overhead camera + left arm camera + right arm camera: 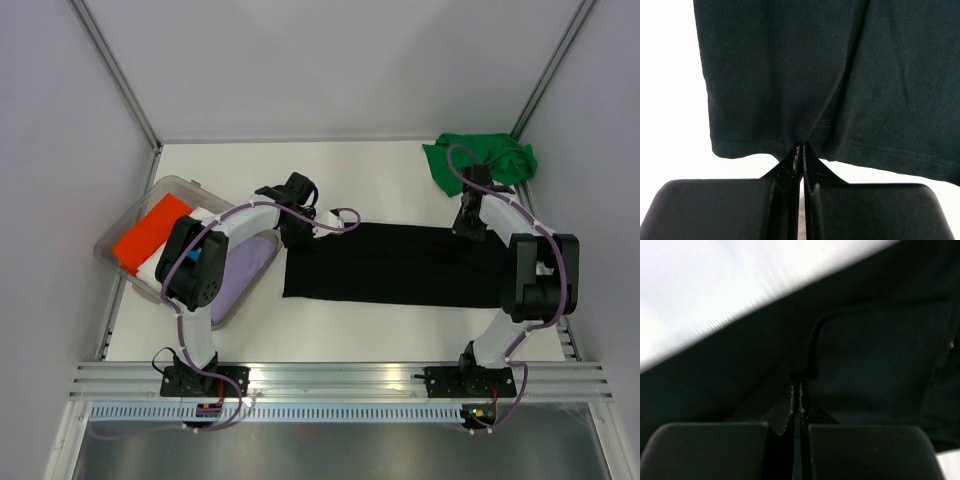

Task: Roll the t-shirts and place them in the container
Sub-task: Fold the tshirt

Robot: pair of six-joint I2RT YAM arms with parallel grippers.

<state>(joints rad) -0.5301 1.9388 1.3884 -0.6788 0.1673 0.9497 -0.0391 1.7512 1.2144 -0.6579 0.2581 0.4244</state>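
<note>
Pinched tight in the left gripper, the stitched hem of the black t-shirt, with cloth puckered into a small ridge right at the fingertips. Clamped likewise in the right gripper, a raised fold at the shirt's other end, tips pressed together on dark cloth. Stretched flat as a long folded strip on the white surface between the two grippers, far edge at the tips, the rest spread toward the arm bases. Beyond the right gripper and slightly to its right, crumpled in the far corner of the surface, the green t-shirt, apart from the black one, with that arm's purple cable looping across it in the top view. To the left of the left gripper, a clear plastic bin holding orange cloth, white cloth and lavender cloth, partly hidden behind the left arm's elbow. Well behind both grippers, at the near edge, an aluminium rail carrying the two bases.
</note>
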